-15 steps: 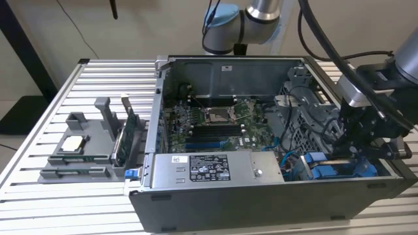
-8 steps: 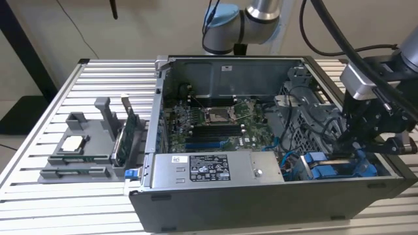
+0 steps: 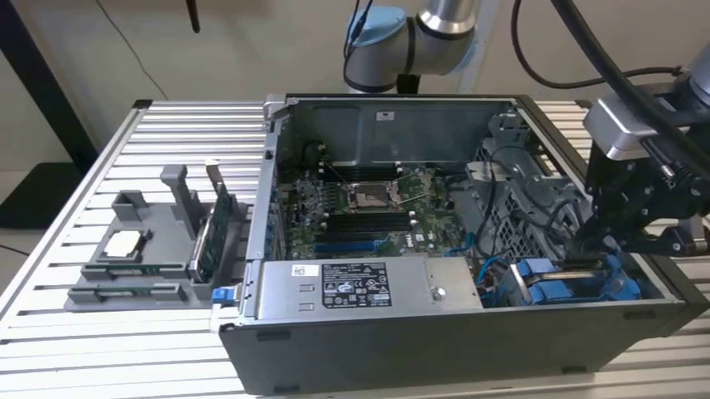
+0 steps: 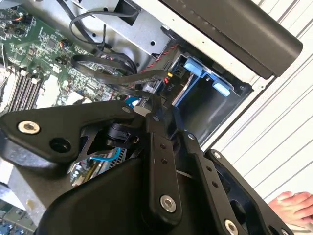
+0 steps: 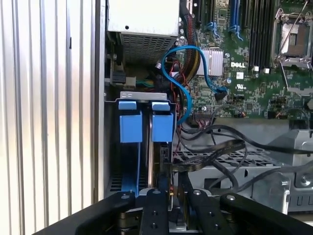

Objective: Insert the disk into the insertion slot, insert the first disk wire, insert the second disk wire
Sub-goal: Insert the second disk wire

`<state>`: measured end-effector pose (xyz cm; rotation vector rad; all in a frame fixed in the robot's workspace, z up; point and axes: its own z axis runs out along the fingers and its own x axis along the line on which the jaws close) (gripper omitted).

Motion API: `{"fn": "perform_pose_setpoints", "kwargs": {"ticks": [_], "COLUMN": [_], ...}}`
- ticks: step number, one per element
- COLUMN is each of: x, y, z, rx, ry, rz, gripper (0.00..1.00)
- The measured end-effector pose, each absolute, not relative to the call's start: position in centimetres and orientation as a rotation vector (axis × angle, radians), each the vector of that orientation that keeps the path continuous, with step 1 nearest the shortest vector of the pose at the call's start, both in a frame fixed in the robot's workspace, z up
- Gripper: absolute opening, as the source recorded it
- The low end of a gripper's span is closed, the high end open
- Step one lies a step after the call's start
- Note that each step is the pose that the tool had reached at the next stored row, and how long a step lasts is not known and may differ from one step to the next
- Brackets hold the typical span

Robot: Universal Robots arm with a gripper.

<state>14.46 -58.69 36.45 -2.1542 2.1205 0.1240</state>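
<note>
- Open computer case lying on a slatted metal table, seen from above in the exterior view.
- Inside the case: green motherboard near the centre, grey power-supply box at about 6 o'clock from it.
- Black gripper reaching down into the case at about 4 o'clock from the motherboard, over the insertion slot with its blue plastic fittings.
- In the first wrist view: disk standing on edge inside the insertion slot, two blue carrier tabs side by side at its end.
- Gripper fingers close together at the near end of the disk, on a thin black cable; cannot tell whether pinching it or merely touching.
- Blue data cable looping from the bay area toward the motherboard.
- In the second wrist view: gripper fingers pointing toward the blue-fitted insertion slot, black cables draped just above.
- Grey fixture holding spare parts on the table at 9 o'clock from the case.
- Part of a person's hand at the edge of the second wrist view, on the table.
</note>
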Motion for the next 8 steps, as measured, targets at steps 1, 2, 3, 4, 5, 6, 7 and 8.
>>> {"fn": "perform_pose_setpoints", "kwargs": {"ticks": [1, 2, 3, 4, 5, 6, 7, 8], "x": [14.46, 14.46, 14.47, 14.46, 14.47, 14.47, 14.46, 14.46], "y": [-58.69, -58.7, -58.69, -58.69, -58.69, -58.69, -58.69, -58.69], "z": [36.51, 36.54, 36.57, 36.59, 36.6, 36.6, 36.6, 36.6], "rx": [-2.154, -2.154, -2.154, -2.154, -2.155, -2.155, -2.155, -2.155], "ry": [2.12, 2.12, 2.12, 2.121, 2.121, 2.121, 2.121, 2.121], "rz": [0.124, 0.124, 0.124, 0.124, 0.123, 0.123, 0.123, 0.123], "gripper": [0.24, 0.24, 0.24, 0.24, 0.24, 0.24, 0.24, 0.24]}}
